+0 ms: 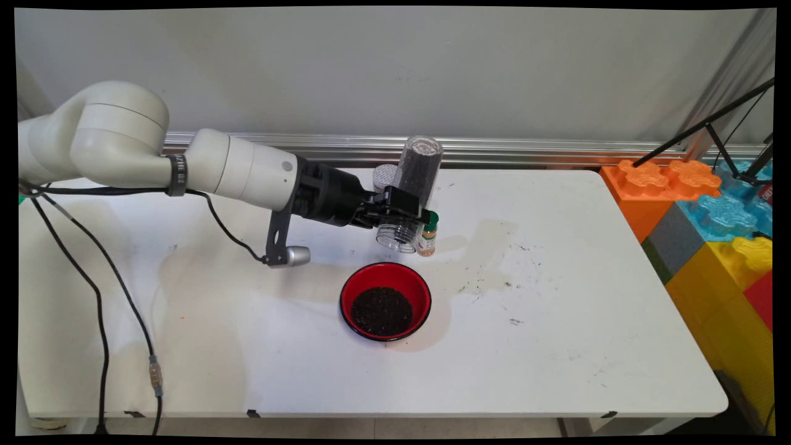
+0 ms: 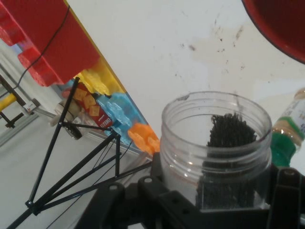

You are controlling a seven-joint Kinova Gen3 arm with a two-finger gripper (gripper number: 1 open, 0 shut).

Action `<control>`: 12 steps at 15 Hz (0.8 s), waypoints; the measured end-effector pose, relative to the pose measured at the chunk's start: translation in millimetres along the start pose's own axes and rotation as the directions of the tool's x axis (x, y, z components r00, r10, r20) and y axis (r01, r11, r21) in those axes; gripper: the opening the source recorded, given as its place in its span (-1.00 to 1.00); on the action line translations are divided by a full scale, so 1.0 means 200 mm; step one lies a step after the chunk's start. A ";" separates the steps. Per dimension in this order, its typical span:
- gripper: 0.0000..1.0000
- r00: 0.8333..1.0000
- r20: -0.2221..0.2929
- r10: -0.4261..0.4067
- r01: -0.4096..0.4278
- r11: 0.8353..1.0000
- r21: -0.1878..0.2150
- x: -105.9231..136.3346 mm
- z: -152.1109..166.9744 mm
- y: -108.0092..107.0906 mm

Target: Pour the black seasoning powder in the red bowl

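Observation:
My gripper is shut on a clear plastic jar that holds dark grains. The jar is tilted, its open mouth lower and toward the table's near side, with the grains reaching down its body to the neck. In the hand view the jar fills the lower middle, with the grains behind its open rim and the gripper clamped round it. A red bowl with dark grains in it stands just in front of the jar's mouth; its rim shows at the top right of the hand view.
A small spice bottle with a green cap stands right beside the jar's mouth, and a white-lidded jar behind the gripper. Loose grains and stains mark the table. Big coloured toy blocks and black tripod legs stand at the right.

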 end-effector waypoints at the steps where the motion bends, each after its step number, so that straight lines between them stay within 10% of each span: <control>1: -1.00 1.000 0.001 0.008 -0.008 1.000 0.003 0.00 0.00 0.00; 12: -1.00 0.996 0.000 0.088 -0.088 0.996 0.029 0.00 -0.04 -0.01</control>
